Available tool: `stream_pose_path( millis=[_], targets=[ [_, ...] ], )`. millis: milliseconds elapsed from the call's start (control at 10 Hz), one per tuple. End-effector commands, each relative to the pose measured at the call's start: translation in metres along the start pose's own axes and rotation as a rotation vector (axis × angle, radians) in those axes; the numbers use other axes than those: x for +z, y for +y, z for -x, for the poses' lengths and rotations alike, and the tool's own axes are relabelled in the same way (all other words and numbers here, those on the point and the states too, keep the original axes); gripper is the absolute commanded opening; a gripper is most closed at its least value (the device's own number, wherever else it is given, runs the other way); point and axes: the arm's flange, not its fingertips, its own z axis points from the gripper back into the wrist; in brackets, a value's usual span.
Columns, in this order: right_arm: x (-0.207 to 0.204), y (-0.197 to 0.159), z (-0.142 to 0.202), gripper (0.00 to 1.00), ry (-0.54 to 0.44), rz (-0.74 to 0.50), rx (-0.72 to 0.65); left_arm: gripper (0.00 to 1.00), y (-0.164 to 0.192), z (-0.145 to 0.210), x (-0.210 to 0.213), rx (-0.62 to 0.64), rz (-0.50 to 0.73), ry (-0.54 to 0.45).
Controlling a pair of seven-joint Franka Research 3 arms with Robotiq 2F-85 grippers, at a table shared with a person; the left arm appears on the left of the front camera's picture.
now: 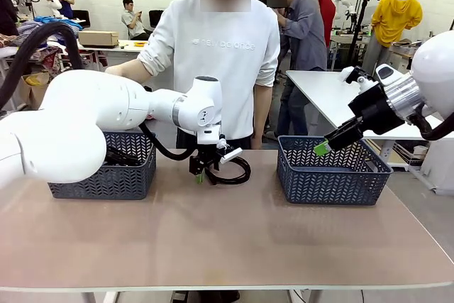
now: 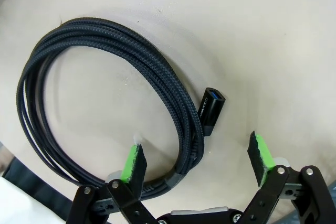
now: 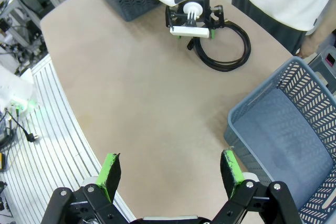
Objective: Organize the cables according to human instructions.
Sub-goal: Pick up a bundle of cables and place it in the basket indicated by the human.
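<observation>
The coiled cable (image 2: 105, 103) lies flat near the worktop's far edge, between two baskets. The left gripper (image 2: 197, 161), jaws apart, straddles its strands by the plug; it should probably settle lower before pinching them all.

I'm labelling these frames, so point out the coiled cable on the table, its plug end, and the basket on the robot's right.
coiled cable (image 2: 152, 72), left wrist view, on the braided strands at the top of the loop
plug end (image 2: 211, 106), left wrist view, on the black connector body
right basket (image 1: 333, 184), front view, on its front wall
</observation>
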Motion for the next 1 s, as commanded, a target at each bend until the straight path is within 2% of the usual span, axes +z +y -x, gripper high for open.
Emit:
stream_pose_path(
  millis=[0, 100, 200, 300, 400, 500, 600, 700, 800, 900],
  targets=[
    [-0.0026, -0.0029, 0.0007, 1.00, -0.029, -0.022, 0.015, 0.97, 0.0062, 0.0073, 0.0036, -0.026, -0.007, 0.029],
    [-0.0026, -0.0029, 0.0007, 1.00, -0.029, -0.022, 0.015, 0.80, 0.0065, 0.0076, 0.0037, -0.026, -0.014, 0.020],
    [-0.0026, -0.0029, 0.0007, 1.00, -0.029, -0.022, 0.015, 0.77, 0.0069, 0.0072, 0.0033, -0.025, -0.016, 0.017],
    [-0.0026, -0.0029, 0.0007, 1.00, -0.029, -0.022, 0.015, 0.61, 0.0074, 0.0074, 0.0031, -0.023, -0.018, 0.017],
    [-0.0026, -0.0029, 0.0007, 1.00, -0.029, -0.022, 0.015, 0.57, 0.0076, 0.0073, 0.0038, -0.022, -0.022, 0.018],
    [-0.0026, -0.0029, 0.0007, 1.00, -0.029, -0.022, 0.015, 0.41, 0.0075, 0.0078, 0.0040, -0.023, -0.022, 0.020],
    [-0.0026, -0.0029, 0.0007, 1.00, -0.029, -0.022, 0.015, 0.38, 0.0084, 0.0075, 0.0045, -0.024, -0.021, 0.024],
    [-0.0026, -0.0029, 0.0007, 1.00, -0.029, -0.022, 0.015, 0.21, 0.0087, 0.0073, 0.0051, -0.026, -0.025, 0.023],
    [-0.0026, -0.0029, 0.0007, 1.00, -0.029, -0.022, 0.015, 0.18, 0.0085, 0.0077, 0.0062, -0.032, -0.025, 0.027],
    [-0.0026, -0.0029, 0.0007, 1.00, -0.029, -0.022, 0.015, 0.02, 0.0081, 0.0080, 0.0078, -0.042, -0.025, 0.032]
  ],
)
